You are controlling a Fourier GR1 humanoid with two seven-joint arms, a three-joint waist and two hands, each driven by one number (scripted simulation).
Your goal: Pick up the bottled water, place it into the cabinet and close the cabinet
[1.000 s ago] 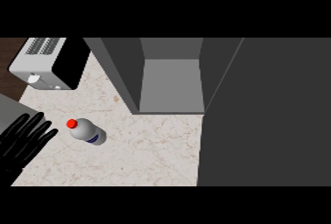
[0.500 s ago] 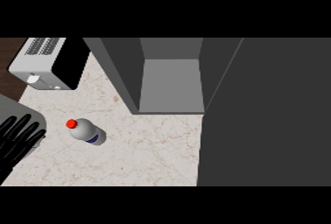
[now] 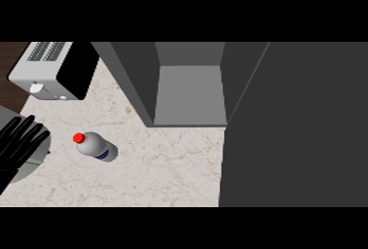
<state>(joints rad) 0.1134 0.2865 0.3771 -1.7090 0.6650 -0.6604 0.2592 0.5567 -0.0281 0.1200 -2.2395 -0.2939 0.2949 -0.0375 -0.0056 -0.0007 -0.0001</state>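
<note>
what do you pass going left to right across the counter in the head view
left hand at the left edge, fingers straight → bottled water with its red cap → open cabinet → the cabinet's dark door filling the right side. The toaster sits farther back, above the hand and bottle, so it is left out.

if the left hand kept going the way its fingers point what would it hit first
Probably the toaster: the left hand has fingers pointing up and slightly right. The bottled water sits off to its right. Height is unclear.

Steep head view onto counter (image 3: 165, 165)
</note>
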